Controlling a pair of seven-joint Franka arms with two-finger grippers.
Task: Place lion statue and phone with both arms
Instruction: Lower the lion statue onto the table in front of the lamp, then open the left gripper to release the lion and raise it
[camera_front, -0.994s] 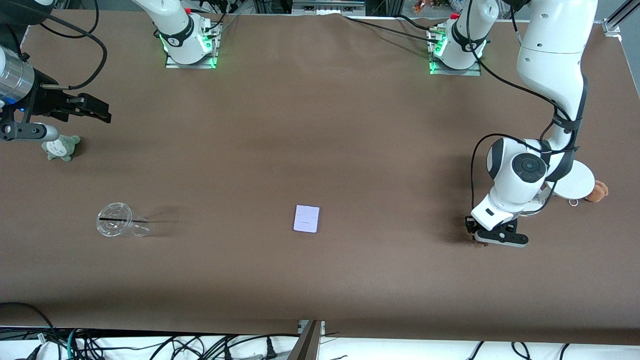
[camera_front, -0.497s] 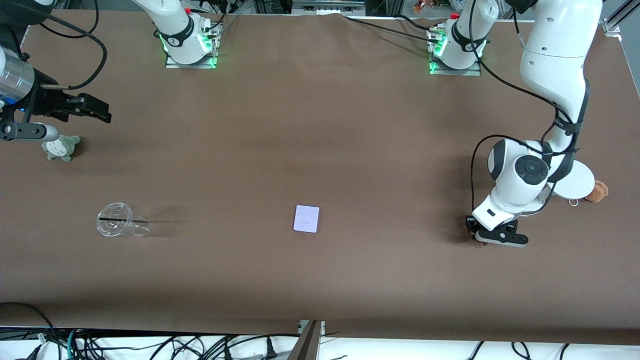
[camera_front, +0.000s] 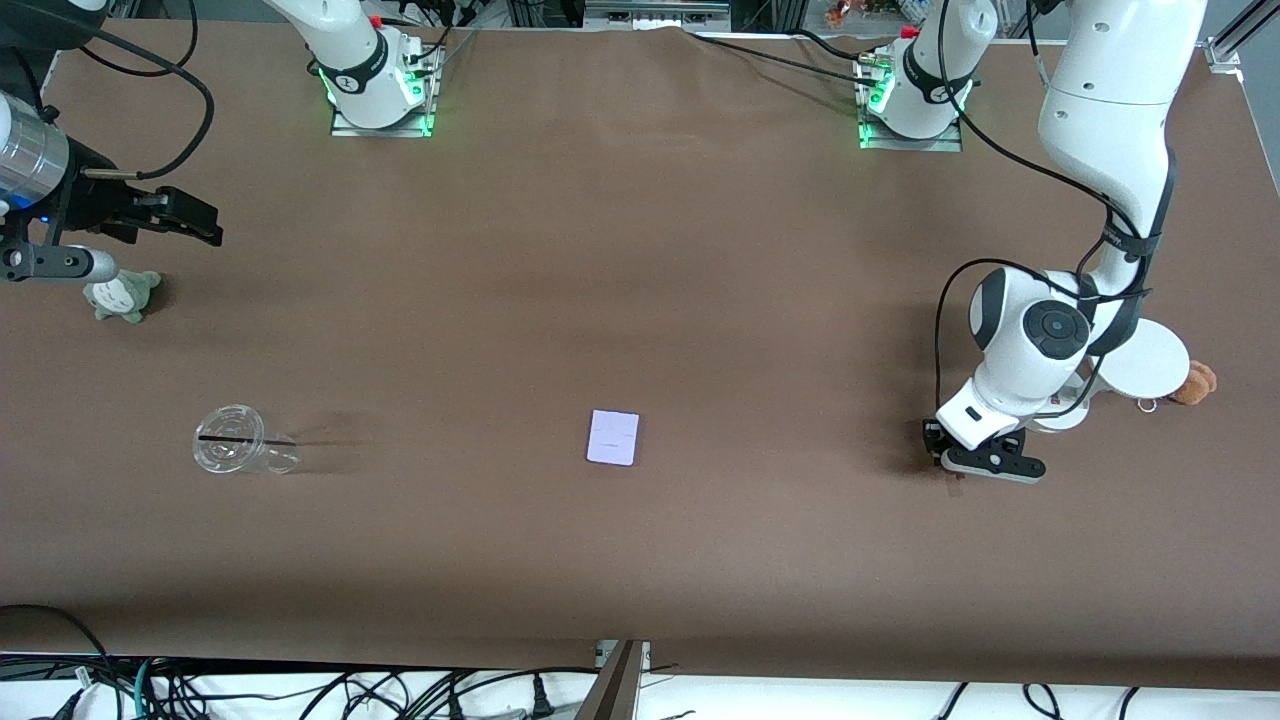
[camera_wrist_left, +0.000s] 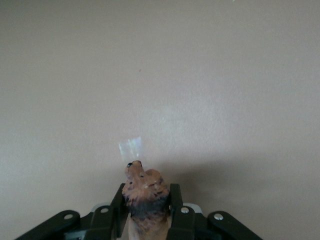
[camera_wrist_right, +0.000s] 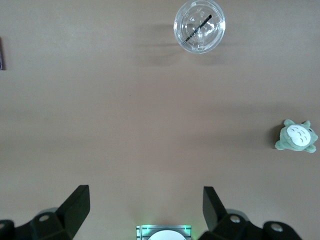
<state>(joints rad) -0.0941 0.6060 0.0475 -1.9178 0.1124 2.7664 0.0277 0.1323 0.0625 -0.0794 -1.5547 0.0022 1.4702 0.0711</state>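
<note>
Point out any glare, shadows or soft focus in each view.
Front view: even light; soft shadows trail from the clear cup and under the left pincer. Left wrist view: a pale glare patch on the table just past the lion statue, which is held and slightly soft. Right wrist view: sharp; faint shadows beside the cup and the grey-green plush.

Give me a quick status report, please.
Left gripper shut on orange-brown lion statue. Right gripper open, waiting above table. Flat lavender-white phone lies untouched mid-table.
</note>
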